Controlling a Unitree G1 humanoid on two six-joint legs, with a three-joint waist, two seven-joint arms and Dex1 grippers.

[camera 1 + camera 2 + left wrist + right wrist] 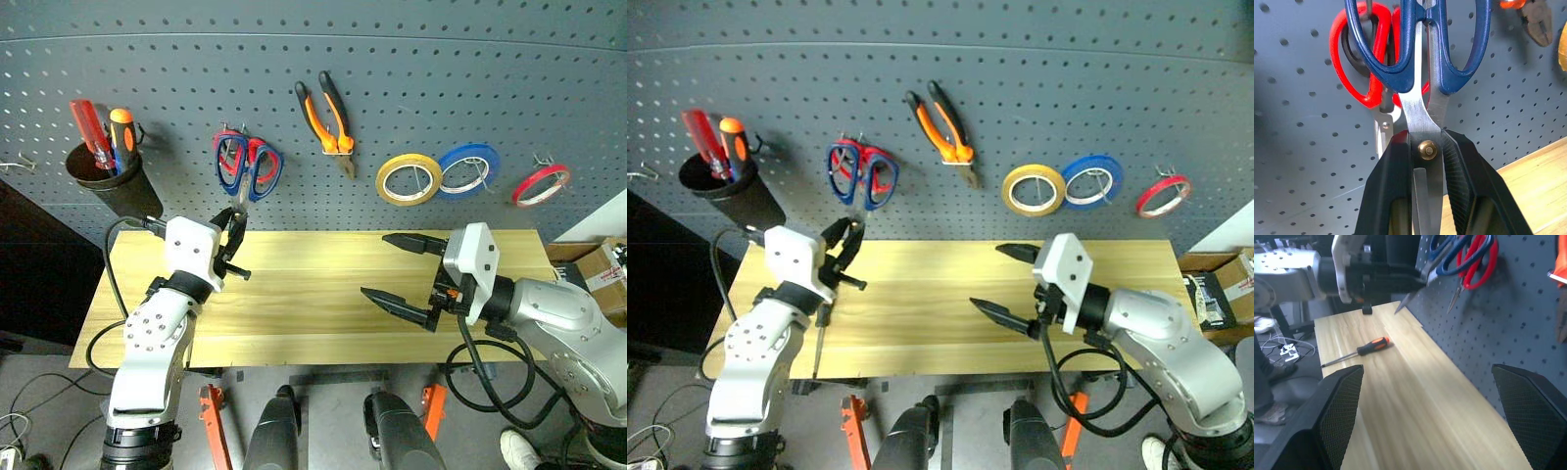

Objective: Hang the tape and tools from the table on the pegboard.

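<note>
Left claw (1425,191), pressed together on the blades of the dark-handled scissors (1420,73) just at the pivot, holds them upright with their blue-black loops raised against the pegboard (411,88), overlapping the red-handled scissors (1359,68) that hang there on a hook. Whether a loop has caught the hook I cannot tell. Right claw (400,271), spread wide and carrying nothing, hovers above the tabletop (323,304) well to the side.

Progress, as I judge it: the pliers (328,117) hang on the board near its middle; the red tape ring (541,183) hangs far to my right, beyond the yellow roll (409,179) and blue roll (468,168). Both count as done. The scissors are mid-hanging (not yet released). The slim screwdriver (1359,350), with its orange-and-black handle, lies flat on the tabletop below my left arm, untouched. It is the one item left. A black cup (108,176) on the board holds other screwdrivers.
</note>
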